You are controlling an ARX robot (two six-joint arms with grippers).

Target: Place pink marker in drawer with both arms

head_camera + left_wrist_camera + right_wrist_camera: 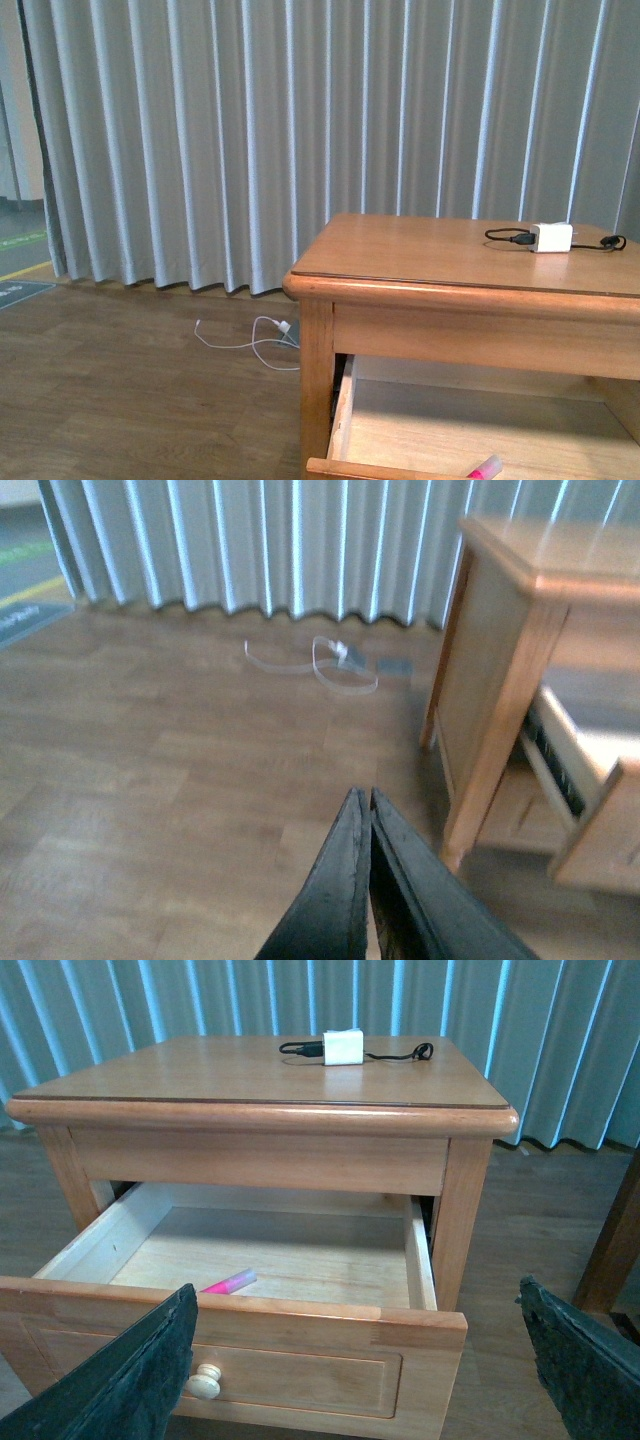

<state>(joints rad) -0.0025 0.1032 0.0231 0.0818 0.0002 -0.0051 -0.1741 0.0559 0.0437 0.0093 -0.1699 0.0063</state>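
Note:
The pink marker (230,1282) lies inside the open drawer (300,1325), against the inside of its front panel; its tip also shows in the front view (486,467). The drawer has a round pale knob (205,1383) and is pulled out of the wooden side table (260,1110). My right gripper (358,1305) is open, its fingers (150,1370) spread wide in front of the drawer front, empty. My left gripper (361,798) is shut and empty, over the floor to the left of the table. Neither arm shows in the front view.
A white charger block (552,237) with a black cable lies on the table top (420,250). A white cable (262,340) lies on the wood floor by the grey curtain (300,130).

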